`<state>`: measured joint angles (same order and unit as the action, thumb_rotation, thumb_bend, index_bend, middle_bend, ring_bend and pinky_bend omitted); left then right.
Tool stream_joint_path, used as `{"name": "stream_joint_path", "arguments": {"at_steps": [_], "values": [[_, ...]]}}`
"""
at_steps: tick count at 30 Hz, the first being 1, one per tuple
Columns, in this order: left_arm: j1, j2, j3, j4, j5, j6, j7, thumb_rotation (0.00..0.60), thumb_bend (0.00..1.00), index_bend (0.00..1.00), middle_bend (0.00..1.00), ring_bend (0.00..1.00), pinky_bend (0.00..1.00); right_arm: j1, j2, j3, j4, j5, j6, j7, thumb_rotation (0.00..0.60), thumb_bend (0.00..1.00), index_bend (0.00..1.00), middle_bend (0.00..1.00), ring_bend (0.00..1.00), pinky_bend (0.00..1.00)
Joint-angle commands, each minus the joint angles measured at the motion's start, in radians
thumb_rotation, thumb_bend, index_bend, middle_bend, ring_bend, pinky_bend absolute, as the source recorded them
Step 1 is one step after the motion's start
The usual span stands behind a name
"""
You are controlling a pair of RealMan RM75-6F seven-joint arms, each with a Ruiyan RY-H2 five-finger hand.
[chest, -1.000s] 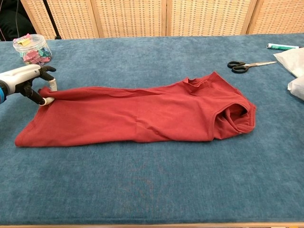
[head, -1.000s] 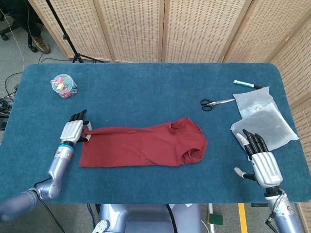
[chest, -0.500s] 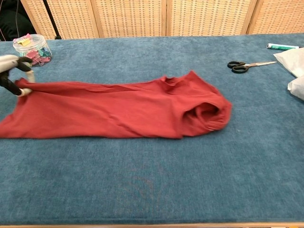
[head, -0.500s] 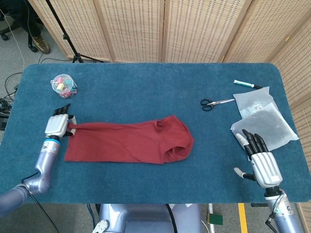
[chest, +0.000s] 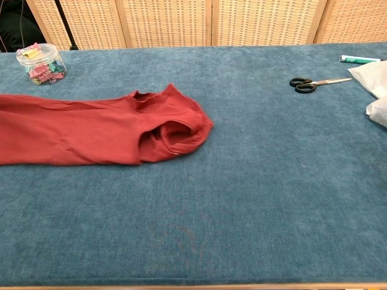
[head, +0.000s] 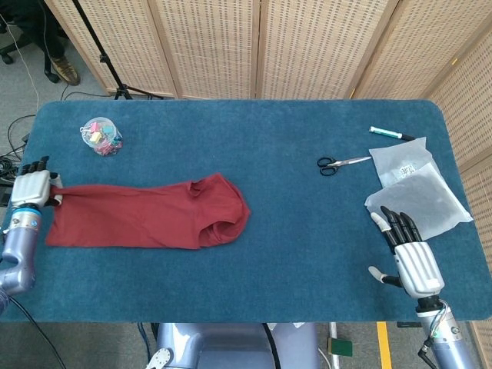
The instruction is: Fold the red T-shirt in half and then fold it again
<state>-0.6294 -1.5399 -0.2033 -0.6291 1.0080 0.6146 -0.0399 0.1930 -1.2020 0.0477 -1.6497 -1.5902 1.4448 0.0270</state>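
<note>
The red T-shirt [head: 146,217] lies folded lengthwise on the blue table, stretched out at the left side, its sleeve end toward the middle. In the chest view the T-shirt [chest: 91,130] runs off the left edge. My left hand [head: 32,189] sits at the table's far left edge and pinches the shirt's far hem corner. My right hand [head: 407,250] hovers at the front right, fingers spread, holding nothing. Neither hand shows in the chest view.
A clear tub of coloured clips [head: 101,136] stands at the back left. Scissors [head: 342,163], a marker [head: 390,134] and two plastic bags [head: 415,188] lie at the right. The left hand is at the table's left edge [head: 15,184].
My left hand has dragged the shirt to the left by its hem corner, right to the table's left edge. The right hand has barely moved.
</note>
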Motion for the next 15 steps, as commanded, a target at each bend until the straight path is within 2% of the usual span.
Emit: {"name": "stream_joint_path", "arguments": {"at_steps": [1, 10, 15], "values": [[-0.004, -0.021, 0.005, 0.1, 0.03, -0.044, -0.049, 0.6, 0.6, 0.76, 0.0, 0.0, 0.0, 0.0, -0.001, 0.0, 0.0, 0.001, -0.001, -0.002, 0.6, 0.0, 0.0, 0.0, 0.0, 0.04], [-0.017, -0.069, -0.001, 0.259, 0.055, -0.112, -0.103, 0.6, 0.6, 0.76, 0.0, 0.0, 0.0, 0.0, -0.002, 0.002, 0.0, 0.003, -0.002, -0.007, 0.6, 0.0, 0.0, 0.0, 0.0, 0.04], [-0.018, -0.081, 0.002, 0.274, 0.085, -0.108, -0.138, 0.6, 0.6, 0.76, 0.0, 0.0, 0.0, -0.001, -0.002, 0.003, 0.0, 0.005, -0.003, -0.006, 0.6, 0.0, 0.0, 0.0, 0.0, 0.04]]}}
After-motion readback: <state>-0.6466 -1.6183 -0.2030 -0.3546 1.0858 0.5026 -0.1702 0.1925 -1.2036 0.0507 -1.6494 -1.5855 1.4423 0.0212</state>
